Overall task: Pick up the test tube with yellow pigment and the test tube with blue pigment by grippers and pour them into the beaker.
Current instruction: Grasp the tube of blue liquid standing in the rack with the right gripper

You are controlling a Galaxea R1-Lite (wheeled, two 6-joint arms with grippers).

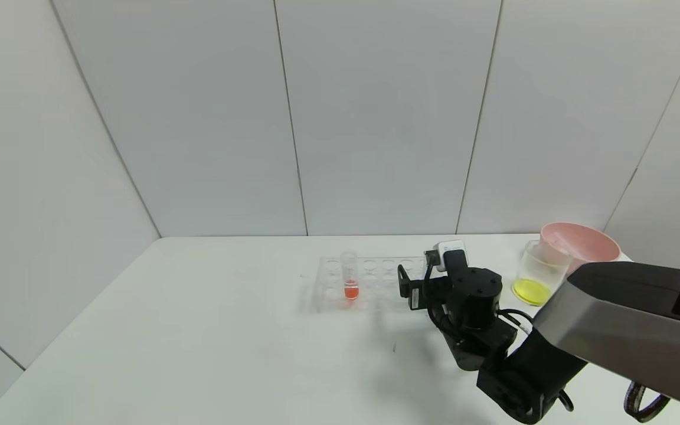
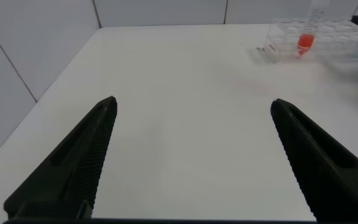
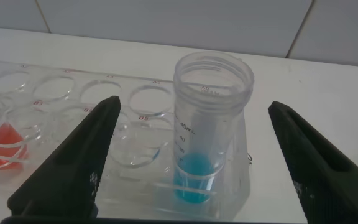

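The left gripper (image 2: 191,162) hangs spread and empty left of the rack (image 1: 369,282) (idle), while the right gripper (image 3: 188,165) – fingers wide, empty – brackets the test tube with blue pigment (image 3: 207,134) at the rack's right end, ready to close, the beaker (image 1: 538,273) – already yellow – beyond.

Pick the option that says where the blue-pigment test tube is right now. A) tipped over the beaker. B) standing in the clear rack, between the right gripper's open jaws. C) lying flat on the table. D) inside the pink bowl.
B: in the right wrist view the test tube with blue pigment stands upright in the clear tube rack, with the right gripper open around it, jaws not touching.
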